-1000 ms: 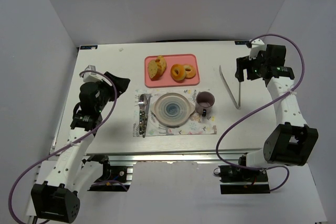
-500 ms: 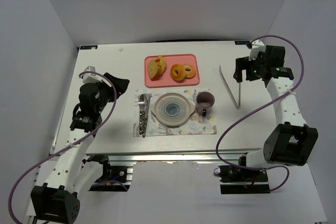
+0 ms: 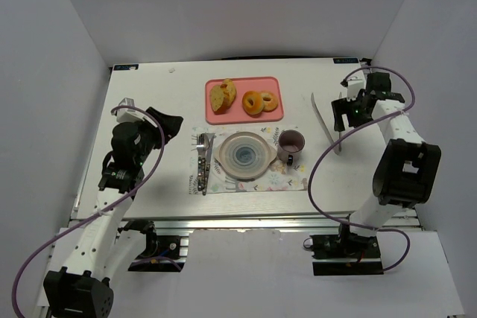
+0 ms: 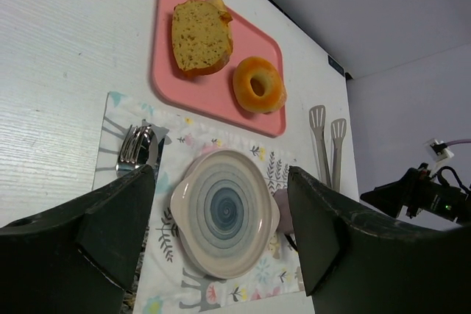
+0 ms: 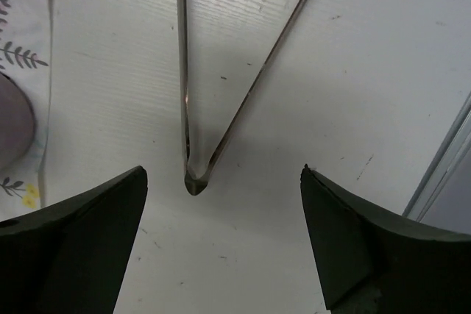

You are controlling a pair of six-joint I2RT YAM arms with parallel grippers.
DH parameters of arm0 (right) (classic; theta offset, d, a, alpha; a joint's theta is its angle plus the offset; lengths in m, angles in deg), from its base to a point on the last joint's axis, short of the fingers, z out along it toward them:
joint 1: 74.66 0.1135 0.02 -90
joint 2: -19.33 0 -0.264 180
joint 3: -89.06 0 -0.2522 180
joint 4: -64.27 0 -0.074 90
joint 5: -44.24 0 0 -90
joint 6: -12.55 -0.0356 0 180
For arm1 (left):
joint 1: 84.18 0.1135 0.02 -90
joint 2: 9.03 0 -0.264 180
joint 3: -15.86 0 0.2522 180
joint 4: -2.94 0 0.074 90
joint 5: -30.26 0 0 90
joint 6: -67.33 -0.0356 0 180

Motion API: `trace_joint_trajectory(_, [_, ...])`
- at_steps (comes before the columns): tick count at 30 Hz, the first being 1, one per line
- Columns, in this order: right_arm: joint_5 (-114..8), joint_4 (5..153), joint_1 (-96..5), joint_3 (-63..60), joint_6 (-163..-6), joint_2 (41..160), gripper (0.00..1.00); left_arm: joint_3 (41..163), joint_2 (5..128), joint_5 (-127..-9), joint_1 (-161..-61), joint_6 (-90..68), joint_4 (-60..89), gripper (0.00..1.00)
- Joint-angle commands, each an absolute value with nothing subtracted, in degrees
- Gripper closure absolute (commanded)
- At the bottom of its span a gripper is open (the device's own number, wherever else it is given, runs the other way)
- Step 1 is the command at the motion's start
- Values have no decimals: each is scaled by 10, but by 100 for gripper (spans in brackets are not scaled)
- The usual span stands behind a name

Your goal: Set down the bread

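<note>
Two ring-shaped breads (image 3: 253, 103) (image 3: 269, 100) lie side by side on the right half of a pink tray (image 3: 244, 115) at the back of the table. The left wrist view shows one ring of bread (image 4: 258, 84) on the tray (image 4: 213, 97). My left gripper (image 3: 170, 121) hangs open left of the placemat, well short of the tray; its open jaws (image 4: 221, 174) frame the round plate (image 4: 224, 211). My right gripper (image 3: 341, 115) is open and empty over the metal tongs (image 3: 328, 121), whose hinged end (image 5: 193, 178) lies just ahead of the gripper (image 5: 223, 170).
Sliced bread (image 3: 222, 94) fills the tray's left half. A patterned placemat (image 3: 294, 180) carries the plate (image 3: 243, 156), a purple mug (image 3: 290, 144) to its right and cutlery (image 3: 203, 161) to its left. The table's right edge (image 5: 441, 174) is close to the right gripper.
The right arm has folded in and brought its gripper down and forward over the tongs, with jaws wider. The left arm has barely shifted. Bread, plate and tongs have not moved.
</note>
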State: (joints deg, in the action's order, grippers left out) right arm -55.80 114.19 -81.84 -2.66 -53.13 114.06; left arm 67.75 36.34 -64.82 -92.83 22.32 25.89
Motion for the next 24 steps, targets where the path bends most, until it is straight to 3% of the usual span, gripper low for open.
trace_joint_trajectory(1, [-542,1142,-822,-5,-527,1148,11,679,352,-637,-930,214,276,18])
trace_joint_trajectory(24, [-519,1081,-776,88,-615,1359,11,693,369,-619,-930,225,297,18])
